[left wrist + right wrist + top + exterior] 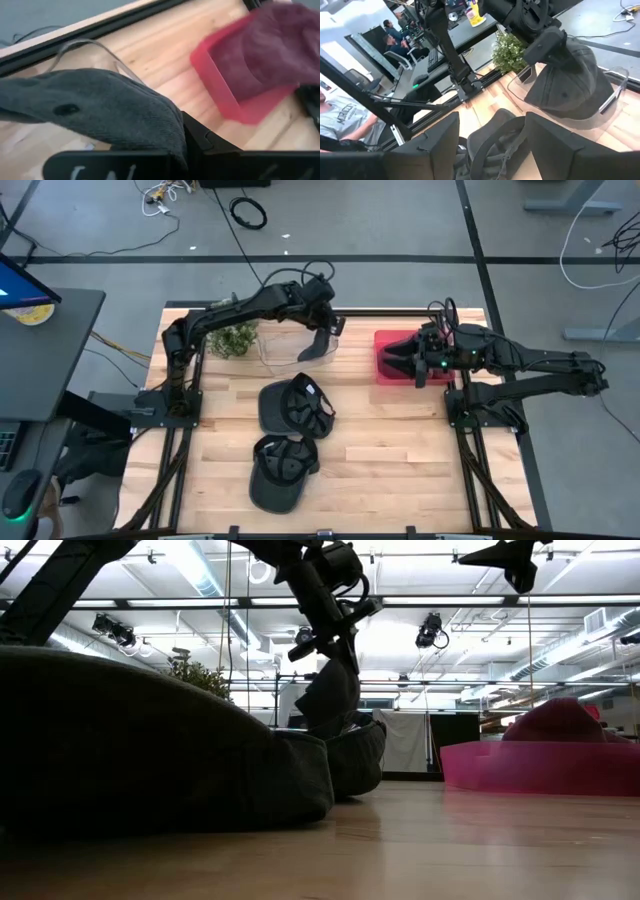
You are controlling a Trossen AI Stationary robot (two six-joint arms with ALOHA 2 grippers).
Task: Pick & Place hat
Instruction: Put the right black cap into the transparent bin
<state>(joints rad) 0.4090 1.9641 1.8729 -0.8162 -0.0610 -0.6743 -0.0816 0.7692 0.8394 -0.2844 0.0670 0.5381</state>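
My left gripper (322, 330) is shut on a dark grey hat (570, 85), which hangs over a clear tray (616, 97) at the table's far middle. Two more grey hats lie on the wood, one at the middle (295, 405) and one nearer the front edge (283, 472). My right gripper (420, 366) stands open over a red bin (392, 356) at the far right, nothing between its fingers (440, 145). A maroon hat (280, 45) lies in that bin. My left gripper pinches the grey hat's cloth at its upper edge (546, 46), coming from above on a slant toward the table's right. The crown with its eyelets (67, 108) drapes over the fingers. The hat hangs below them over the clear tray; I cannot tell whether its lower end touches the tray.
A small green plant (235, 338) stands left of the clear tray. The red bin's wall (540, 765) rises at the right in the low view, and the nearest grey hat (150, 740) fills that view's left. People sit at desks beyond the table (395, 30).
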